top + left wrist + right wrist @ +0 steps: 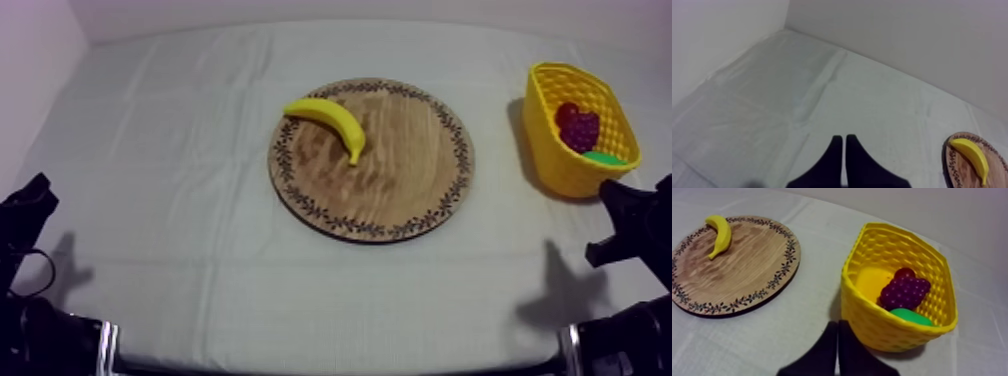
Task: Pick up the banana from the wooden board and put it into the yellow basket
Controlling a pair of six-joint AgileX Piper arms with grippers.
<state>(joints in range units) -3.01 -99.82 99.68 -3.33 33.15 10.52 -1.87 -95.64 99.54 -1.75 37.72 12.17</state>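
Banana (330,122) lay on the wooden board (400,190); left gripper (844,138) and right gripper (838,323), both clenched empty, needed opening before straddling its middle.

The banana (330,122) was bright yellow, darker at its tip. The board (400,170) was brown wood with streaky grain and a ring of dark leafy sprigs round its rim. The basket (560,165) was yellow, its walls a closed weave. In it were purple, knobbly grapes (580,130), a small red fruit (566,112) of a deep shade, and a green fruit (605,157). The cloth (180,200) over the table was pale grey-white.
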